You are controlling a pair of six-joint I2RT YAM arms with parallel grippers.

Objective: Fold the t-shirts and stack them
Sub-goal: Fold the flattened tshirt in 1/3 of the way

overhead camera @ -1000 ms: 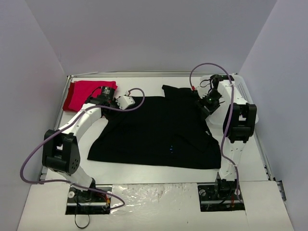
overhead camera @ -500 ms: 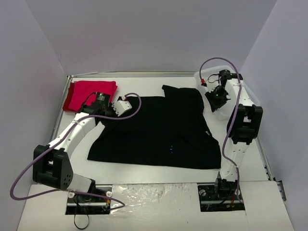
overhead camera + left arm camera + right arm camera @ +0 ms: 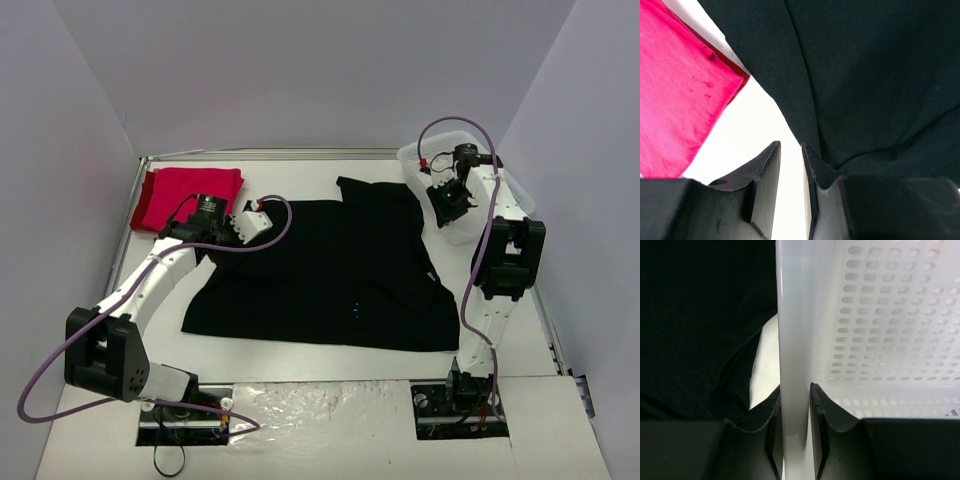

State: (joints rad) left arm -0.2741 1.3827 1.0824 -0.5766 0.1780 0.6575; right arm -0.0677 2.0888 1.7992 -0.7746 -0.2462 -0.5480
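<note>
a robot lab cell: plain white walls (image 3: 300, 70) enclose a white table (image 3: 320, 362).

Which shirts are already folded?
The two red shirts, a compact bundle at the far left corner; the black shirt lies spread flat mid-table.

Fingers (image 3: 765, 172) narrowly apart over white table (image 3: 767, 117); black shirt (image 3: 870, 75) edge beside them; red shirts (image 3: 680, 100) left.

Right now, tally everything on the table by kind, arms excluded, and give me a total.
T-shirts: 3 (black t-shirt, bright red t-shirt, dark red t-shirt)
Baskets: 1 (white mesh basket)
Total: 4
</note>
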